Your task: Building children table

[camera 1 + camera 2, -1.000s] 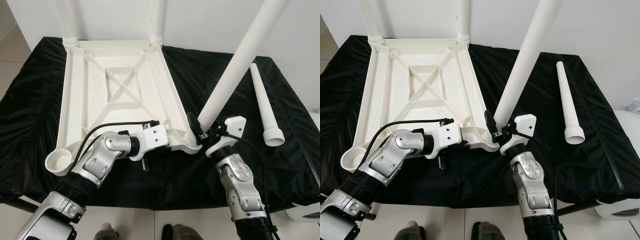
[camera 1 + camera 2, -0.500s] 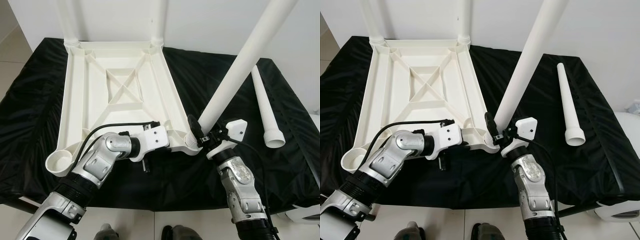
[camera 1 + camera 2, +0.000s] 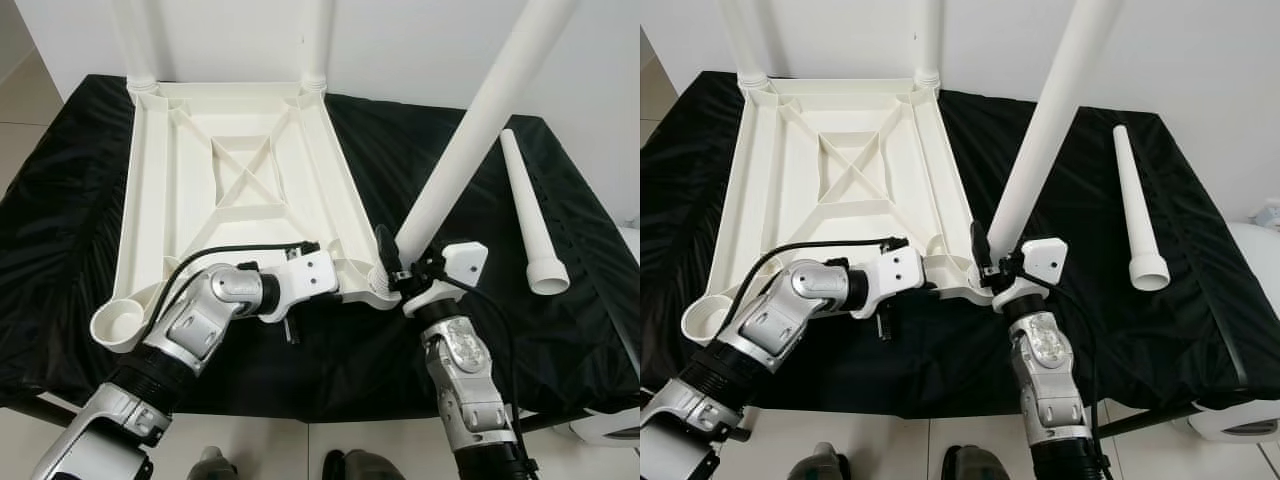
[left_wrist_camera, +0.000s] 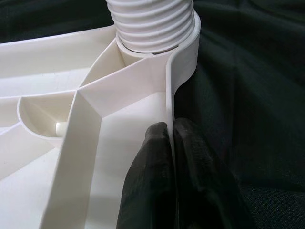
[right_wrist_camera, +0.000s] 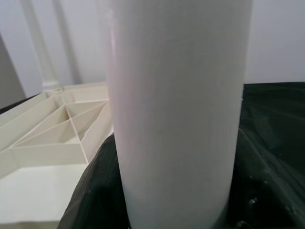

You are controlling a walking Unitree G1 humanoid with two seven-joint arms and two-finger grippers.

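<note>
A: Two legs already standing at far corners of upside-down white plastic tabletop [image 3: 240,190] on black cloth-covered table [image 3: 60,230]. Third?

B: Long white plastic leg [image 3: 470,135] tilted in near-right socket, clamped low by right gripper [image 3: 398,272] for screwing in.

A: Left gripper [image 4: 170,143]?

B: Pinched shut on tabletop's near rim, steadying it. Spare white tapered leg [image 3: 528,215] lying far right, waiting.

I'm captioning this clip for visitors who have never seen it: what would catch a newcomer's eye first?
Probably the long white table leg, rising at a slant from the near right corner of the upturned white tabletop on the black cloth, with the right end effector gripping its base. Next, the left end effector pinching the tabletop's rim beside that corner, and a spare leg lying at right.
</note>
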